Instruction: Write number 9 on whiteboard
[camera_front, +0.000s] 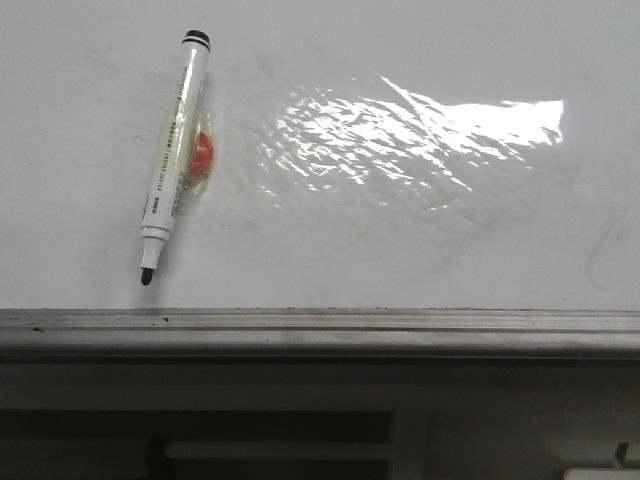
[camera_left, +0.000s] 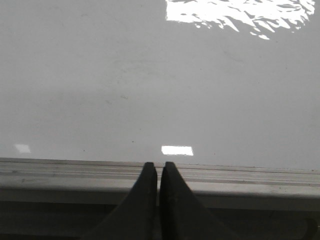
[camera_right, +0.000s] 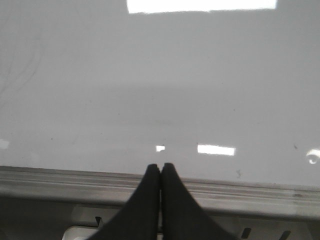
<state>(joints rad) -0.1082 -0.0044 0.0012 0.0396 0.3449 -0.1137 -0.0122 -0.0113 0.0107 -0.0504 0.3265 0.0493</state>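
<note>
Progress: I see no number 9 anywhere on the whiteboard (camera_front: 400, 250); as I judge it, the writing has not begun.
Board surface: glossy white, with wrinkled glare toward its far right part and only faint grey smudges; a dim curved trace near the right edge looks like old residue, not fresh ink.
Marker: the marker (camera_front: 172, 160) lies flat on the board's left part, uncapped, its black tip pointing toward the near edge rail (camera_front: 320, 330) and stopping short of it.
Beside the marker: a small orange-red thing (camera_front: 202, 155) under clear tape touches the marker's barrel on its right side; I cannot tell what it is.
Left claw: the left claw (camera_left: 159, 170) has its fingers together with only a hairline between them, holding nothing, hanging over the near rail and touching nothing that I can make out.
Right claw: the right claw (camera_right: 160, 170) is likewise closed up and empty, poised over the same rail, well apart from the marker.
Arms in front view: neither claw shows there.
Left to do: I reckon everything remains, namely spreading a claw, picking the marker up, bringing its tip to bare board and drawing the loop and stem.
Likely picker: the marker sits on the left side, so my guess is the left arm.
</note>
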